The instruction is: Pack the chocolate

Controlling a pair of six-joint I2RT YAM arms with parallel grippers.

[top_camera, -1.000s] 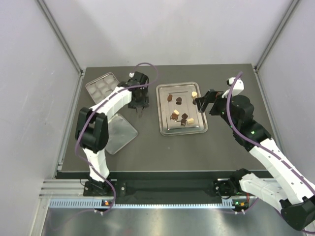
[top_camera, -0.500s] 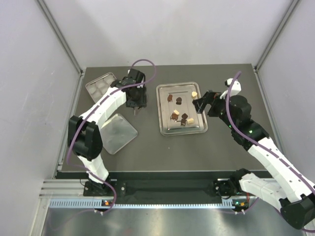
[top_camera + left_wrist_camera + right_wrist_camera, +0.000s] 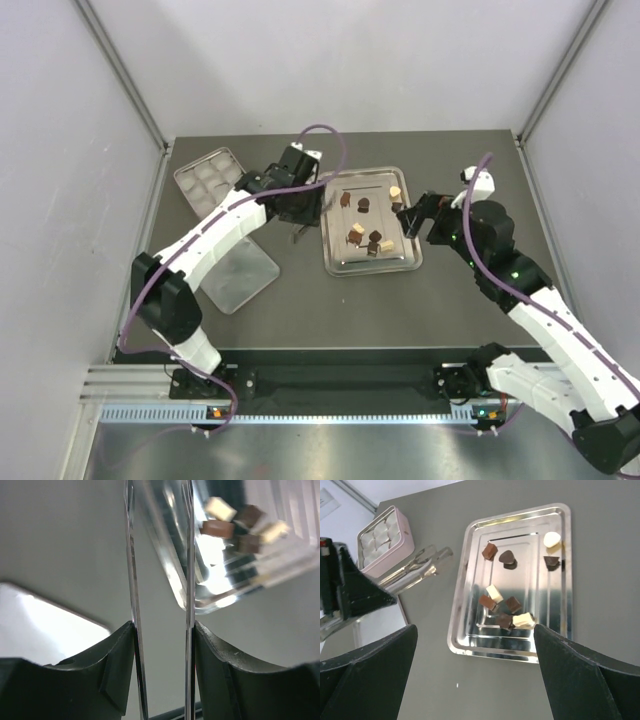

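Several small chocolates [image 3: 363,205], dark brown, mid brown and cream, lie on a steel tray [image 3: 345,262]. They also show in the right wrist view [image 3: 495,592] and the left wrist view [image 3: 235,525]. My left gripper [image 3: 298,208] is shut on metal tongs [image 3: 297,233], whose two thin blades [image 3: 131,555] run out between its jaws [image 3: 163,630] toward the tray's left rim [image 3: 175,575]. The tongs hold nothing. My right gripper [image 3: 408,213] is open and empty above the tray's right edge, its jaws wide apart [image 3: 475,630].
A pink compartmented tin [image 3: 207,175] sits at the back left, also in the right wrist view [image 3: 382,540]. Its lid [image 3: 240,272] lies flat, front left of the tray. Grey walls stand close on the left, right and back.
My left arm has swung right, carrying the tongs from beside the tin to the tray's left edge. My right gripper has barely shifted.
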